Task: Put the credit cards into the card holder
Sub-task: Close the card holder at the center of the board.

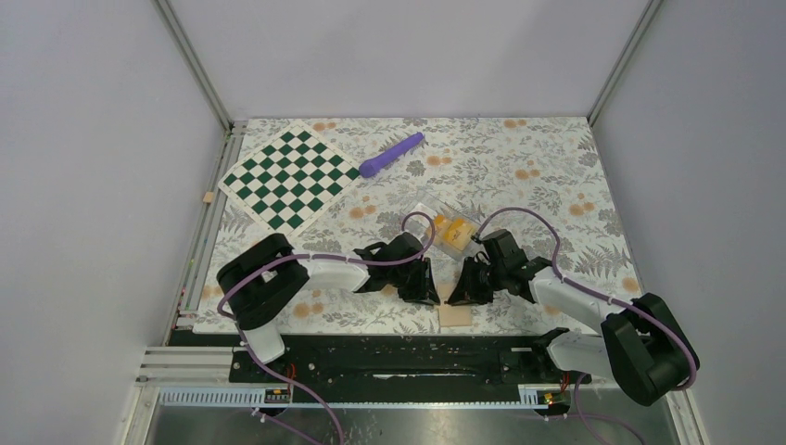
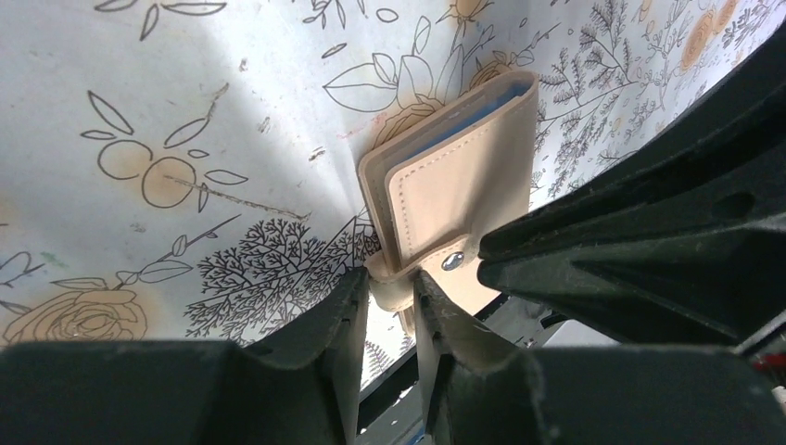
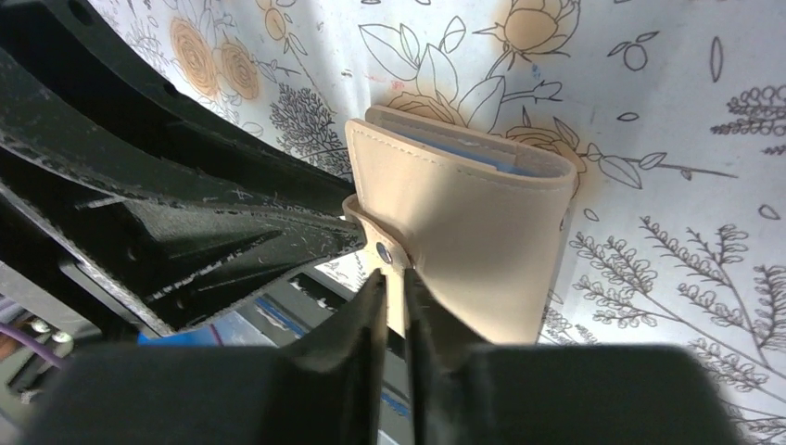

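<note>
Closed tan wallet at the table's near edge, its snap strap pinched by the left gripper, while the right gripper is slightly open beside the snap; peel the strap off slowly while keeping the body steady.

One table with a floral-print cover carries everything. Two black grippers are in view, the left gripper and the right gripper, each with two fingers, four fingers in all. There is one tan card holder, and it bears one round snap stud. One clear plastic case contains orange-yellow credit cards; they lie overlapped, so their number cannot be counted. There is one green-and-white checkered board and one purple pen-shaped object.
</note>
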`<state>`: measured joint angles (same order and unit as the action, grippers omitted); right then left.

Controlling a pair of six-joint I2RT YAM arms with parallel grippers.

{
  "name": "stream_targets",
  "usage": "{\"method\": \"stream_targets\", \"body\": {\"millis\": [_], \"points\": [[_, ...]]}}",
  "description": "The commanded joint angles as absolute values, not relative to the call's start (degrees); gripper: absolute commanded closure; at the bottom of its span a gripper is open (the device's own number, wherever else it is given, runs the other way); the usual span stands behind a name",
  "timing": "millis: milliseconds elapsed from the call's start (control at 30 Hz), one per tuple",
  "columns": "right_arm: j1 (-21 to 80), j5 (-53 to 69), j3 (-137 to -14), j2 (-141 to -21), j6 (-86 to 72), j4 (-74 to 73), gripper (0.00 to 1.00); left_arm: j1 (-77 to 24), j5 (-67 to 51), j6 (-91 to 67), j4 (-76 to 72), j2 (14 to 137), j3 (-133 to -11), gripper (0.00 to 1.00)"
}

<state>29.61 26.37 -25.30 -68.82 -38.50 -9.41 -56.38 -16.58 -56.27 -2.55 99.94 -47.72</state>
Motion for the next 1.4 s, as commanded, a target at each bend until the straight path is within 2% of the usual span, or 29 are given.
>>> {"method": "stream_targets", "body": {"millis": [0,67,167,267,467,700,1067,1233,1367], "points": [[29.5,24.7,-25.9,-67.7,-38.0,-11.1,0.72,-56.6,-16.5,-54.7,-2.9,100.6,-49.8,0.76],[29.5,24.5,-26.1,-67.8,-37.9,-11.4,0.61,-56.6,-16.5,-54.6,-2.9,100.7,-50.0,0.77],[29.5,23.6,-26.3,-67.8,-37.5,-12.0,0.50,-56.8,-16.5,-54.2,-2.2,100.8,-50.4,0.79],[29.5,23.8,-26.2,-68.8,-37.0,-11.5,0.48,-56.9,-16.5,-54.0,-1.9,101.0,-50.9,0.80],[29.5,25.7,-25.9,-73.3,-36.8,-8.7,0.58,-57.0,-16.5,-53.7,-1.0,101.3,-51.7,0.80],[29.5,25.5,-25.5,-74.6,-36.7,-7.1,0.65,-57.4,-17.0,-53.4,-1.0,101.8,-52.1,0.81],[29.4,24.9,-25.0,-73.1,-36.7,-7.8,0.86,-57.5,-15.4,-52.9,-0.1,101.0,-51.9,0.81],[29.4,25.6,-25.3,-73.6,-36.4,-7.8,0.99,-57.5,-14.7,-52.6,2.0,99.6,-52.1,0.73],[29.4,26.1,-25.5,-73.7,-36.4,-7.8,1.00,-57.5,-13.7,-51.6,4.9,98.5,-53.3,0.66]]}}
